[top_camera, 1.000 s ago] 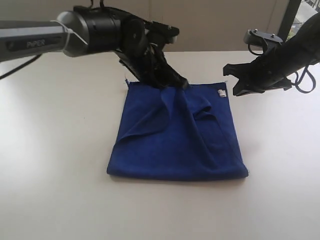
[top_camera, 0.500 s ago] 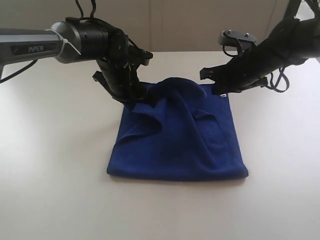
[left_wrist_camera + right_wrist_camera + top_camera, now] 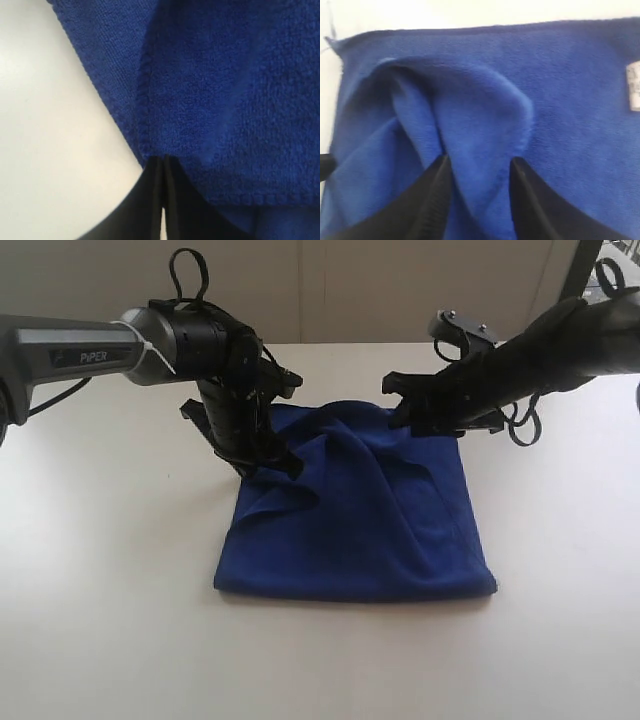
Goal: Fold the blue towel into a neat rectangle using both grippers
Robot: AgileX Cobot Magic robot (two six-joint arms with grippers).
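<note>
You had one towel [image 3: 360, 525] on one table [image 3: 100, 620], two grippers above it, and one white label [image 3: 634, 87] near a towel edge in the right wrist view. The towel lay about mid-table, its near half flat and its far half rumpled into a raised hump between the two grippers. Your left gripper [image 3: 283, 462] was clenched on the towel's left side; in its wrist view the jaws were pressed together with a hemmed edge caught at their tips. Your right gripper [image 3: 398, 412] hung released at the far right corner, jaws spread, with a soft ridge of cloth running between the two fingers [image 3: 437, 190]; I could not tell whether they touched it. The near edge ran straight and the right edge lay flat; the left edge was drawn inward into a slanted flap below the left gripper; the far edge showed straight in the right wrist view, with bare table beyond it. You had open tabletop to the left, to the right and in front of the towel, and a narrower strip behind the arms.
</note>
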